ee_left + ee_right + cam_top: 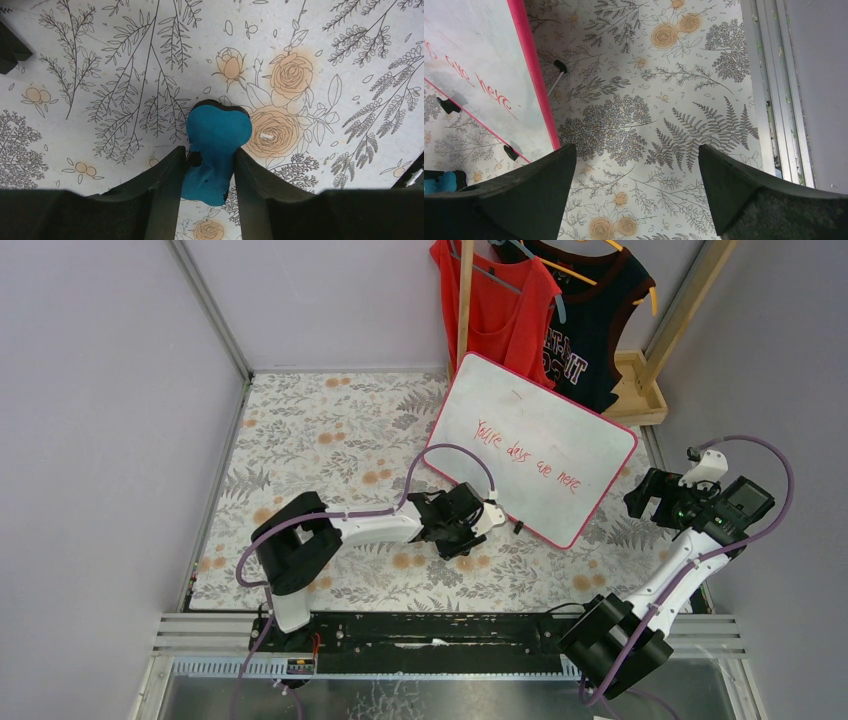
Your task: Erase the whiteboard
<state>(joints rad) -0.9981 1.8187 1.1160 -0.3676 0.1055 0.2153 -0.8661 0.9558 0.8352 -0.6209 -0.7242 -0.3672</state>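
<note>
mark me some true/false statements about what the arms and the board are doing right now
1. The left gripper is shut on the blue eraser. True.
2. The whiteboard is wiped clean. False: red handwriting runs across it.
3. The right gripper holds a marker. False: its jaws are wide open with nothing between them, over the floral cloth beside the board's pink-red frame.
4. A red top hangs behind the whiteboard. True.
5. The eraser is pressed onto the writing. False: the left wrist view shows only floral cloth under it.
</note>
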